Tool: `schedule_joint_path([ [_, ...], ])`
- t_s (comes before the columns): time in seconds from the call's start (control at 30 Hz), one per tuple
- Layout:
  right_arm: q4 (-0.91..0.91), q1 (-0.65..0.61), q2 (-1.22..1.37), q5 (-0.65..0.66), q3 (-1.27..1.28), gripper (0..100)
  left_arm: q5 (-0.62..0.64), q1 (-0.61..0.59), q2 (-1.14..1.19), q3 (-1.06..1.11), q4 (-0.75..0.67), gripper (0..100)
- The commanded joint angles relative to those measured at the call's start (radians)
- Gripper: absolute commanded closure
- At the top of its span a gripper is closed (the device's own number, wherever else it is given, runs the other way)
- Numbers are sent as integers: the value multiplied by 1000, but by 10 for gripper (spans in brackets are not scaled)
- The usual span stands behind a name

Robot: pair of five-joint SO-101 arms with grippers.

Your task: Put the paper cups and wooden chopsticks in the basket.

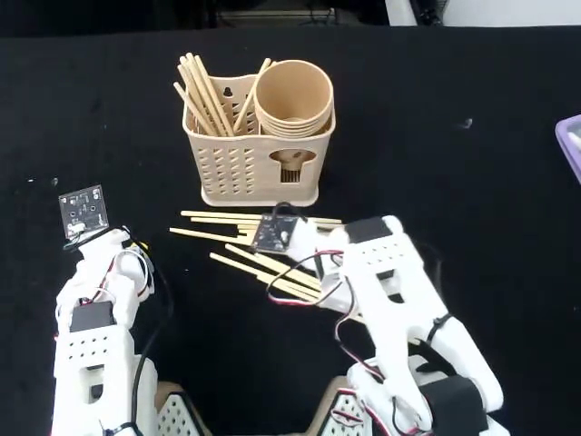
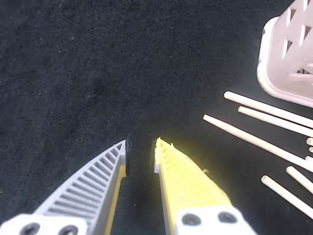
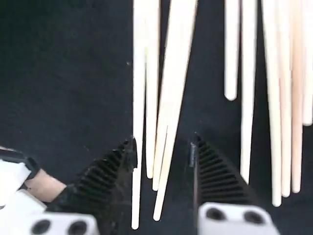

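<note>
A beige basket (image 1: 259, 159) stands at the back middle of the black table, holding stacked paper cups (image 1: 293, 98) and several wooden chopsticks (image 1: 204, 95). More loose chopsticks (image 1: 259, 263) lie on the cloth in front of it. My right gripper (image 3: 162, 149) is open low over this pile, with a few chopsticks (image 3: 166, 112) lying between its black fingers. My left gripper (image 2: 141, 152) sits at the left over bare cloth, its fingers slightly apart with nothing between them; chopstick ends (image 2: 254, 139) and the basket's corner (image 2: 288, 54) lie off to its side.
A purple container edge (image 1: 570, 143) shows at the table's right border. The right arm (image 1: 399, 309) covers part of the loose chopstick pile. Bare black cloth lies left of the basket.
</note>
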Motion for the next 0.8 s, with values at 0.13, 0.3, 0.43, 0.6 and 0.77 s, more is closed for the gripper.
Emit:
schedule_joint_path([
  [0.13,-98,-126,5,-100,-27,809,-6,5,-12,-8,-17,891],
  [0.3,-112,-189,5,-123,5,811,-6,2,-12,-8,-17,891],
  [0.43,-132,-189,5,-121,36,812,-6,2,-12,-8,-17,891],
  [0.6,-204,-189,5,-127,104,812,-6,-1,-12,-8,-17,891],
  [0.77,-233,-189,5,-129,130,812,-6,-1,-12,-8,-17,891],
])
